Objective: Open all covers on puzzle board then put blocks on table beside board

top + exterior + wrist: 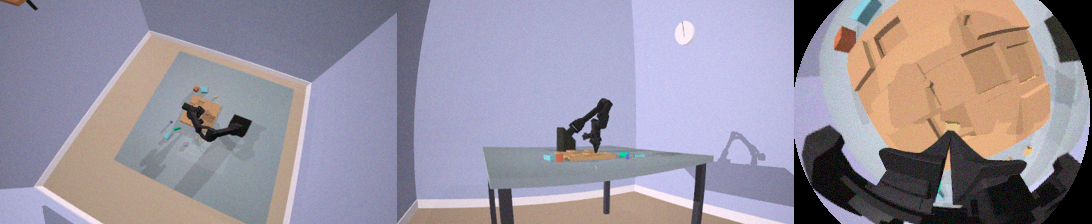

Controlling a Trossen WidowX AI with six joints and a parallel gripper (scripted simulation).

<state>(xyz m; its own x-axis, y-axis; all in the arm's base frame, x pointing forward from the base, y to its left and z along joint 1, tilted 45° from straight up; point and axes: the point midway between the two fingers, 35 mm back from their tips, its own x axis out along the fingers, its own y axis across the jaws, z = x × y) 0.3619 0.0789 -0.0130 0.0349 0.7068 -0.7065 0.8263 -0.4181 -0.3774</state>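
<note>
One grey-green table (521,169) — lavender walls (521,68)

Hidden and unclear parts

The arm (210,132) covers part of the board (207,108) from above; the small pieces (196,137) beside it are too tiny to identify.

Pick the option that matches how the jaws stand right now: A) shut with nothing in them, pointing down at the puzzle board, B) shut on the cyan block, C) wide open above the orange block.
A: the gripper has its jaws pressed together into one point, empty, over the puzzle board.
</note>
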